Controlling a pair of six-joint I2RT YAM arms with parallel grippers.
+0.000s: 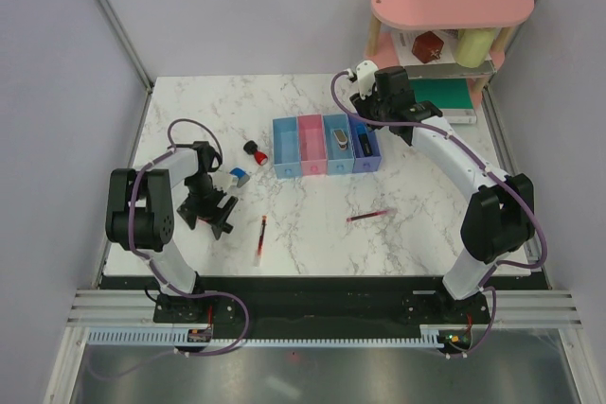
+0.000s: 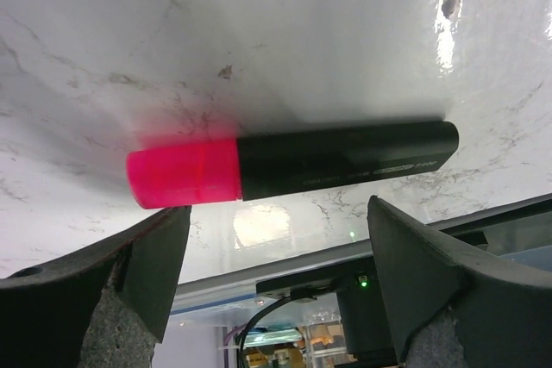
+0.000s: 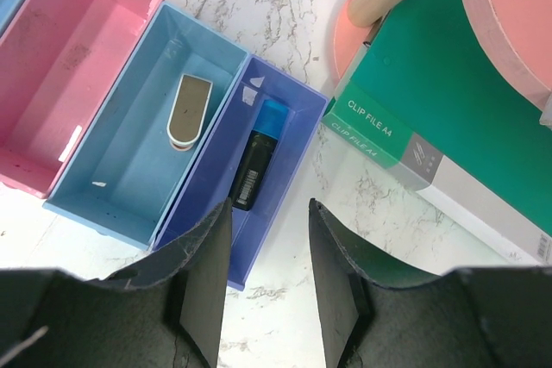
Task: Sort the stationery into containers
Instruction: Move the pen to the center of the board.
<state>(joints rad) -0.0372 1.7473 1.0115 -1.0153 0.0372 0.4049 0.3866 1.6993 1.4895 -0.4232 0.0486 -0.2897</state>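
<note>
My left gripper (image 1: 210, 211) is open, low over the table, its jaws just short of a black marker with a pink cap (image 2: 293, 161) that lies flat. My right gripper (image 3: 269, 213) is open and empty above the far end of the purple bin (image 3: 207, 180). That bin holds a blue-capped black marker (image 3: 257, 157). The light blue bin (image 3: 129, 170) holds the silver-brown clip (image 3: 188, 111). The pink bin (image 3: 78, 58) and blue bin (image 1: 287, 173) look empty. Two red pens (image 1: 260, 238) (image 1: 370, 216), the blue eraser (image 1: 239, 177) and the red-black stub (image 1: 256, 151) lie on the table.
A green box (image 1: 445, 94) lies right of the bins, close to my right gripper; it also shows in the right wrist view (image 3: 431, 101). Behind it stands the pink two-tier shelf (image 1: 452, 2) with a red cube (image 1: 429, 46) and a yellow cylinder (image 1: 476, 44).
</note>
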